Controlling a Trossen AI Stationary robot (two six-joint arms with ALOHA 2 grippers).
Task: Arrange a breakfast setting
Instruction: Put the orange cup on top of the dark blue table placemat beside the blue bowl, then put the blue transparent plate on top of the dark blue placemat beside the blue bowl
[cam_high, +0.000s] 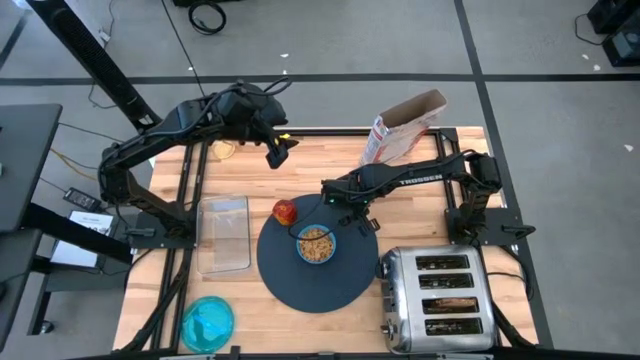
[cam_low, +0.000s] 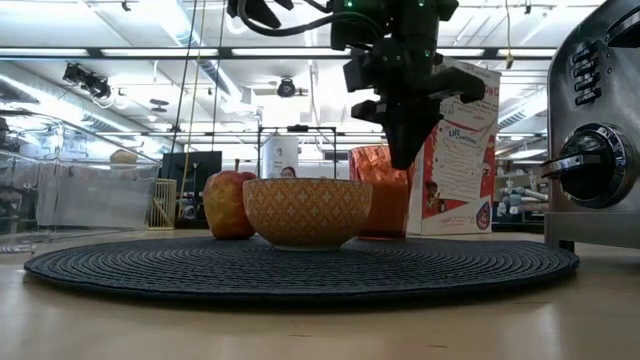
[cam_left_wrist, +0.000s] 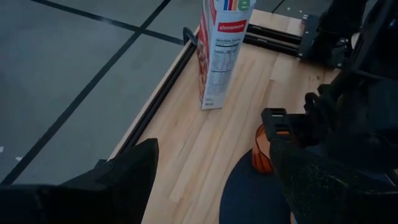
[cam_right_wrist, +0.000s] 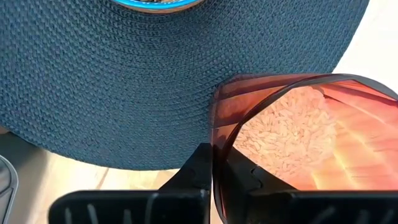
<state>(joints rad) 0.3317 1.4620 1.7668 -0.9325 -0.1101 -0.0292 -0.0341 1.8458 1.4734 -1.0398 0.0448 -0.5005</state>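
A dark-grey round mat (cam_high: 310, 275) lies mid-table with a blue bowl (cam_high: 315, 245) of cereal on it. A red apple (cam_high: 285, 211) sits at the mat's far left edge. At the mat's far right edge, an orange translucent cup (cam_low: 380, 190) stands upright. My right gripper (cam_right_wrist: 214, 177) is shut on it and hides it in the high view. A teal plate (cam_high: 207, 323) lies at the near left. My left gripper (cam_high: 278, 150) hangs open, high over the table's far side, with nothing between its fingers. My right gripper pinches the cup's rim (cam_right_wrist: 214, 140), one finger outside the wall and one finger (cam_right_wrist: 252, 180) inside, seen through it. The fingers point straight down from above. The cup is upright, its base low at the mat's edge; whether it rests there I cannot tell.
A chrome toaster (cam_high: 438, 300) stands at the near right, close to the mat. An open cereal box (cam_high: 405, 125) stands at the far right edge. A clear tray (cam_high: 223, 233) lies left of the mat. Bare wood shows along the far side.
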